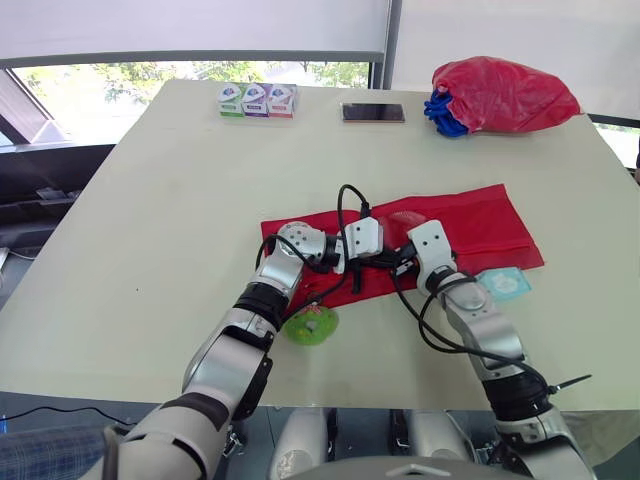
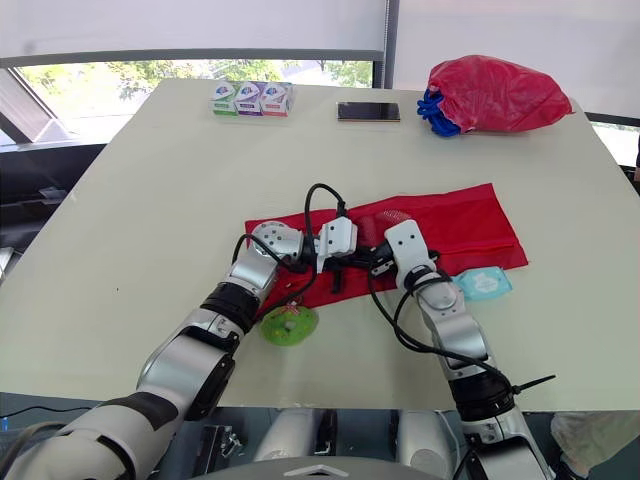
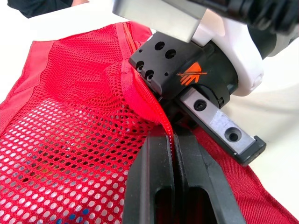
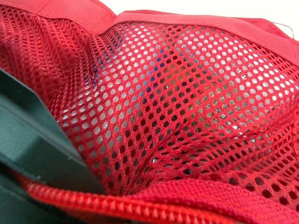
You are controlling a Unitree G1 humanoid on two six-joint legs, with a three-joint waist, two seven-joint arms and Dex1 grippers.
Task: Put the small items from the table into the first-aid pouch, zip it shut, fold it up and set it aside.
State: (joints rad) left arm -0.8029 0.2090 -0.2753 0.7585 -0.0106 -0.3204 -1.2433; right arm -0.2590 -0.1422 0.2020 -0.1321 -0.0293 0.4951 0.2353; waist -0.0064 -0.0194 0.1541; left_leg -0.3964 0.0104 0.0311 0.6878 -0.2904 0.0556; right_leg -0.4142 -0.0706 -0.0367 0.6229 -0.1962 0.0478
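Grippers, two of them, are meeting over the one red first-aid pouch [image 1: 470,225], which is lying flat and unfolded in the middle of the worktop [image 1: 150,220]. The left gripper [image 3: 173,140] is pinching fully closed on the pouch's red zipper edge [image 3: 154,105], where the mesh panel [image 3: 70,140] is bunching up. The right gripper [image 1: 398,265] is pressing in just beside it from the right, down on the pouch's near edge; it is fully closed, but whether it is holding anything cannot be told. Black cables are looping over both wrists and crossing the pouch between them.

Two small items are lying loose on the worktop: a green round packet [image 1: 311,326] near the front edge, just right of the left forearm, and a light blue packet [image 1: 502,284] just off the pouch's near right corner, beside the right forearm. Something dark is showing through the mesh inside the pouch, too dim to name.

Along the far edge, well apart from the pouch, three small boxes [image 1: 258,100] are standing touching in a row, coloured green, purple and red. One phone [image 1: 373,112] is lying flat to their right, and a crumpled red bag [image 1: 505,95] is sitting at the far right with blue material [image 1: 440,112] spilling from its left end. Print on the boxes is too small to read; the right gripper is bearing an orange mark without legible letters.
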